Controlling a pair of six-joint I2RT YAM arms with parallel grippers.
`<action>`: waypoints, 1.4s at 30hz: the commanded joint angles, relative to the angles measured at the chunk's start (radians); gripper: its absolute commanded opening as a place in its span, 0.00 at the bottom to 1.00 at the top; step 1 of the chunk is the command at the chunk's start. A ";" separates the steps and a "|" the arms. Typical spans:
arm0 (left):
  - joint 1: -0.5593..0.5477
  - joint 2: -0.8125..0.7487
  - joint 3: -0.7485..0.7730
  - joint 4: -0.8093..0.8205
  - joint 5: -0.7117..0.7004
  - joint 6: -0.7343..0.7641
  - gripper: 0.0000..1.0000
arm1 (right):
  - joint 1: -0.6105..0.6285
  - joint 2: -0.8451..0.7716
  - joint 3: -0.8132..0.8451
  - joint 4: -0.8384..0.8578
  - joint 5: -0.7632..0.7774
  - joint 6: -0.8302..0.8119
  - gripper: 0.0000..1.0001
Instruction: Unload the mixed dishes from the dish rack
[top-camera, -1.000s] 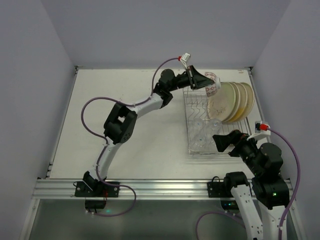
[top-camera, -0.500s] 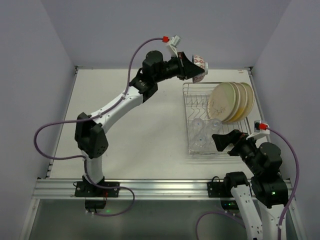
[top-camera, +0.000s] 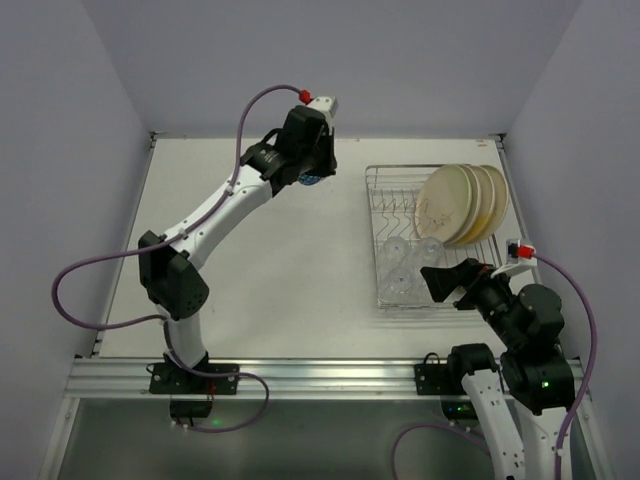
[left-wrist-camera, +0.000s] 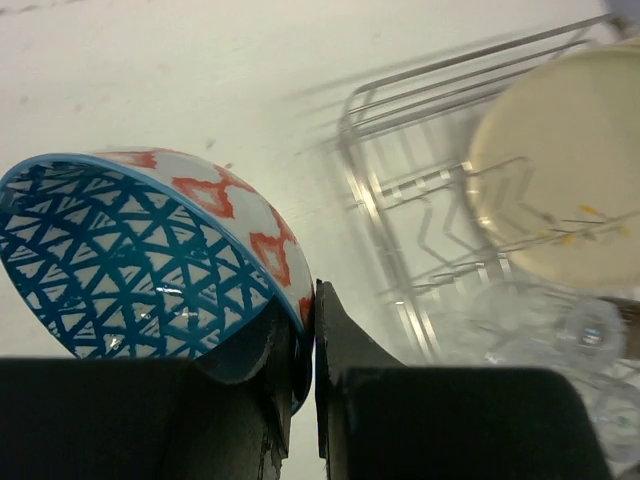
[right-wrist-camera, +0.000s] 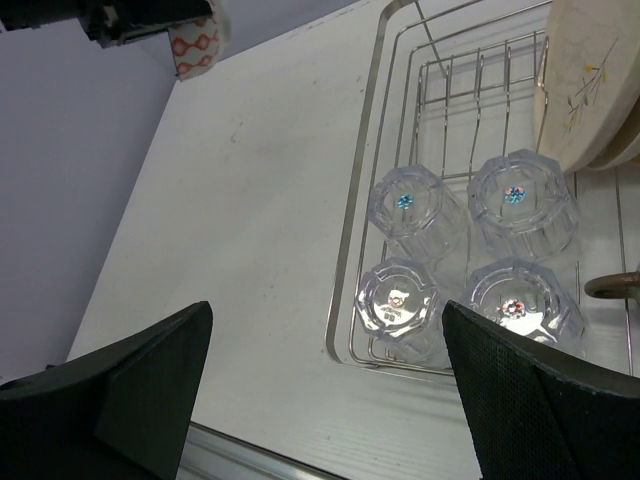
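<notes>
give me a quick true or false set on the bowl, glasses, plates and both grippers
1. The left gripper pinches the bowl by its rim. True.
2. The bowl sits in the rack. False: it is held above the table, left of the rack.
3. Four glasses are in the rack. True.
4. The right gripper holds a glass. False: it is open and empty, by the rack's near end.
5. The plates lie flat on the table. False: they stand on edge in the rack.

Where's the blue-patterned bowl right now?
The bowl is pinched by its rim in the left gripper. In the top view it sits over the far side of the table, left of the dish rack.
</notes>
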 joint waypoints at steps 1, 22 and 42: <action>0.058 0.090 0.096 -0.173 -0.109 0.083 0.00 | -0.004 0.008 0.008 0.030 -0.032 0.000 0.99; 0.146 0.615 0.483 -0.445 -0.147 0.195 0.00 | -0.004 -0.016 0.016 -0.022 -0.010 -0.036 0.99; 0.132 0.488 0.398 -0.370 -0.115 0.181 0.62 | -0.004 0.002 -0.006 0.004 -0.010 -0.023 0.99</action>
